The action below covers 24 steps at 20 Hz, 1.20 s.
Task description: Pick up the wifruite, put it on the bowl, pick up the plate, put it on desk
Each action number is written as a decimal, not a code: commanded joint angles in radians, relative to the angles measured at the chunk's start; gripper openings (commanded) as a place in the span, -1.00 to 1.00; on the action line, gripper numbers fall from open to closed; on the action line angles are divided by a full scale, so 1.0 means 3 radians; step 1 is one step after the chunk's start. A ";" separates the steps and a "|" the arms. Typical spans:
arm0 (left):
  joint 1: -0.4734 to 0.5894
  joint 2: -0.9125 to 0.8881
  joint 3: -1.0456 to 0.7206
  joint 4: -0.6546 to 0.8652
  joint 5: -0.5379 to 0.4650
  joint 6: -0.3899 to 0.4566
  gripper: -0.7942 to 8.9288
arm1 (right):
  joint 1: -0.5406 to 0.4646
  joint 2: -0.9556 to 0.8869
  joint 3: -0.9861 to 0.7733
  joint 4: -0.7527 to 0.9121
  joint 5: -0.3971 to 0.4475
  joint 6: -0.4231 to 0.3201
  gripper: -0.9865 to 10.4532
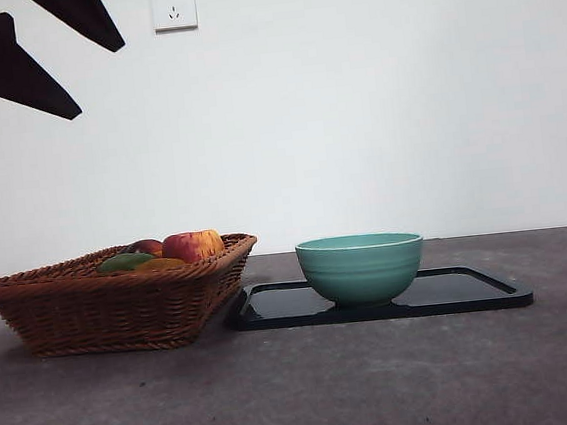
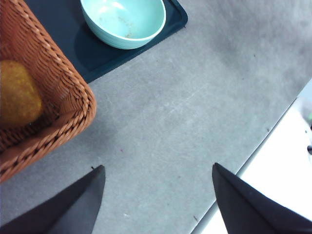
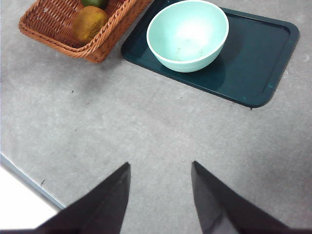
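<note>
- wifruite [image 3: 89, 23] lies in the wicker basket [image 3: 58, 41], brown oval tucked against the wall nearest the bowl, a green fruit [image 3: 95, 2] just beside it; nothing grips it yet.
- judging by that, the step in hand is the pick: come down from above w/ jaws spread, straddle the short axis, stay clear of the woven rim, then close gently since the skin looks soft.
- bowl [image 3: 187, 35] sits empty on the dark tray [image 3: 263, 63], which touches the basket; lift high enough to clear both rims before crossing over, release low inside the bowl.
- left gripper [image 2: 158, 195] hangs over bare desk [image 2: 185, 112] near the basket corner, jaws wide apart, holding nothing.
- right gripper [image 3: 161, 195] waits over the desk in front of tray, jaws apart, empty too.
- hard to see: front view barely shows the wifruite behind the basket wall, mostly the apple [image 1: 193, 245], green fruit + dark reddish fruit tops; left wrist view cuts off the wifruite at the picture's edge; the basket's far half is out of both wrist views.
</note>
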 commanded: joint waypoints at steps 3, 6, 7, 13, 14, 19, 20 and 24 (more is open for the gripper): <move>-0.0015 0.0019 0.0032 0.0025 0.0010 0.0089 -0.13 | 0.0020 0.0019 0.0017 0.0034 0.0008 0.0038 -0.48; -0.0015 0.0019 0.0032 0.0037 0.0010 0.0088 -0.13 | 0.0020 0.0019 0.0017 0.0034 0.0009 0.0094 -0.48; -0.0015 0.0019 0.0032 0.0036 0.0010 0.0088 -0.13 | 0.0018 0.0022 0.0017 0.0039 0.0010 0.0136 -0.47; -0.0017 0.0019 0.0032 0.0025 0.0010 0.0084 -0.13 | -0.0083 0.0381 0.0178 0.0535 0.0011 0.0526 -0.33; -0.0015 0.0018 0.0032 0.0017 0.0010 0.0076 -0.13 | -0.0130 0.0551 0.0276 0.0580 0.0011 0.0535 -0.33; -0.0017 0.0018 0.0032 0.0008 0.0010 0.0076 -0.13 | -0.0415 0.1597 0.0999 0.0609 -0.0024 0.0407 -0.33; -0.0017 0.0018 0.0032 0.0008 0.0010 0.0076 -0.13 | -0.0454 0.1813 0.1152 0.0608 -0.0041 0.0370 -0.33; -0.0017 0.0018 0.0032 0.0004 0.0010 0.0076 -0.13 | -0.0568 0.2630 0.1703 0.0582 -0.0088 0.0217 -0.33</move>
